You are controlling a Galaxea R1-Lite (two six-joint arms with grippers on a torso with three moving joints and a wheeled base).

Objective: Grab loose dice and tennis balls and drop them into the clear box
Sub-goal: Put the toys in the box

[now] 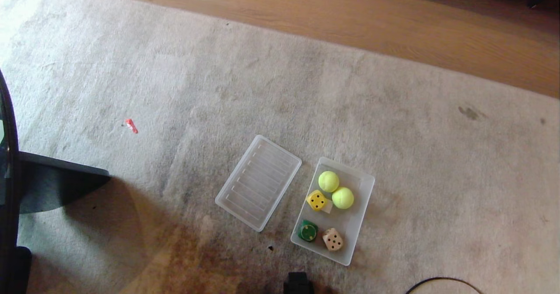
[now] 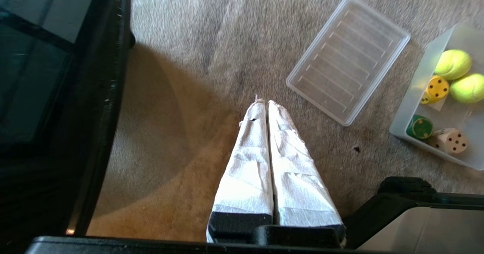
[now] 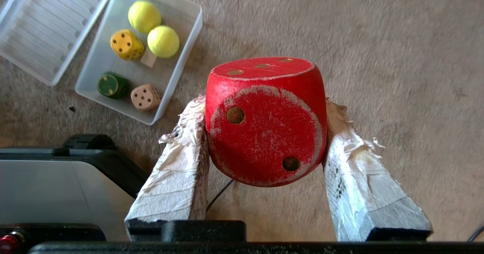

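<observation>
On the grey carpet sits the clear box (image 1: 366,184) (image 2: 406,106) (image 3: 181,63). Inside it are two tennis balls (image 1: 328,181) (image 1: 343,197) (image 2: 453,64) (image 3: 144,16), a yellow die (image 1: 317,200) (image 2: 436,89) (image 3: 126,44), a dark green die (image 1: 309,231) (image 2: 419,127) (image 3: 111,85) and a tan die (image 1: 333,239) (image 2: 452,141) (image 3: 145,96). In the right wrist view my right gripper (image 3: 264,106) is shut on the red die (image 3: 264,120), held above the carpet, off to the side of the box. Beside the lid my left gripper (image 2: 264,102) hangs shut and empty. Neither gripper shows in the head view.
The flat ribbed lid (image 1: 259,182) (image 2: 348,59) (image 3: 45,27) lies next to the box. A small red scrap (image 1: 131,126) is on the carpet to the left. Wooden floor (image 1: 350,18) borders the carpet's far edge. Dark furniture (image 1: 26,184) stands at the left; my base (image 3: 56,182) is close by.
</observation>
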